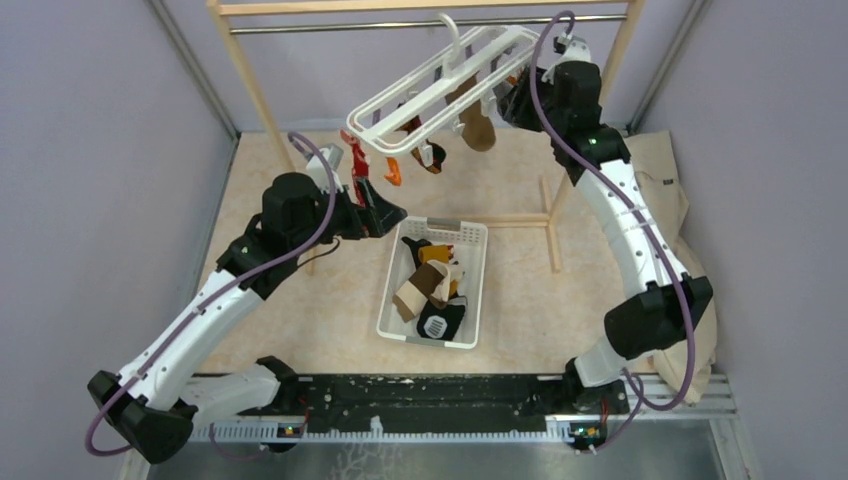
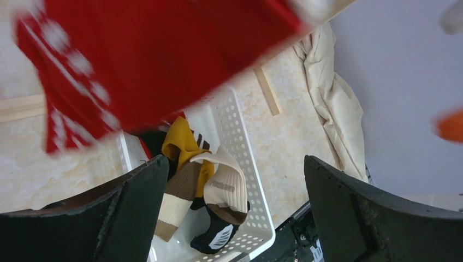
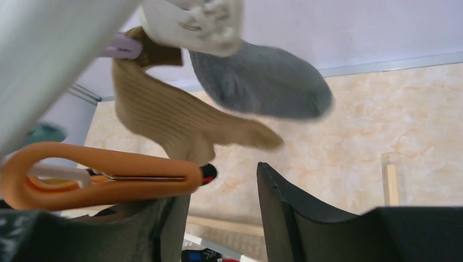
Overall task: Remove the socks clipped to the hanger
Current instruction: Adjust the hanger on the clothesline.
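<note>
The hanger (image 1: 440,85) is white. At its eight o'clock end hangs a red sock (image 2: 136,60) with bands of white speckles. A tan ribbed sock (image 3: 164,117) and a plain grey sock (image 3: 262,82) show beside an orange clip (image 3: 98,174). The white perforated basket (image 1: 470,240) holds a mustard sock (image 2: 183,142), a brown-and-cream banded sock (image 2: 177,194) and a black-and-white sock (image 2: 215,237). The desk (image 1: 290,330) is marbled cream and the cloth (image 2: 333,103) is beige.

The light is bright and even, with soft shadows. Up close, the red sock (image 2: 164,54) looks blurry, and the grey sock (image 3: 262,82) is fuzzy too.
</note>
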Controlling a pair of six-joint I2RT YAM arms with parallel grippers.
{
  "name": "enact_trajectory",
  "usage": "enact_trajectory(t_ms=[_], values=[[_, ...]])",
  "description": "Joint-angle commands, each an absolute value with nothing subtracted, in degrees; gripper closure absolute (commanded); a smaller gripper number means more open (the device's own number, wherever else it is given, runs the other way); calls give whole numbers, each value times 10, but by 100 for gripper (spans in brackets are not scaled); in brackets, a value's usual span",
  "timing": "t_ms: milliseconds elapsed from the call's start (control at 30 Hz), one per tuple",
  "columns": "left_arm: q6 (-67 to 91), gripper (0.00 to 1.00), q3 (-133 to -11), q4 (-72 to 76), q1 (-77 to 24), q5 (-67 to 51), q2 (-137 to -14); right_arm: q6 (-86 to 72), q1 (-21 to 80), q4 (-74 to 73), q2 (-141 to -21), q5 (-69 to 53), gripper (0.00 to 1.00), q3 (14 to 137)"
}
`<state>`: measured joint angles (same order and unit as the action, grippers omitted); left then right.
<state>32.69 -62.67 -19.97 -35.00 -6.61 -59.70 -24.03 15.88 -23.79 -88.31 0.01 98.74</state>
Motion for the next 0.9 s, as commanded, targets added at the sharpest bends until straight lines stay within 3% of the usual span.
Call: enact_trajectory(t_ms=[0,100,233,600,867], values=[[310,1,-659,-224,-352,-53,-571,-236,141,-207,-875,-54,45,1031],[302,1,-679,-252,-352,-38,-551,-219,137,-234,-869,-66,28,1041],[292,1,-718,-299,-352,-23,-524,-210,137,-262,-813,-74,23,995],[252,1,-807,-339,-352,41,-511,-206,137,-334,-614,-150,19,872],[196,1,-874,-258,-351,78,-631,-228,137,-341,-556,-223,19,912]])
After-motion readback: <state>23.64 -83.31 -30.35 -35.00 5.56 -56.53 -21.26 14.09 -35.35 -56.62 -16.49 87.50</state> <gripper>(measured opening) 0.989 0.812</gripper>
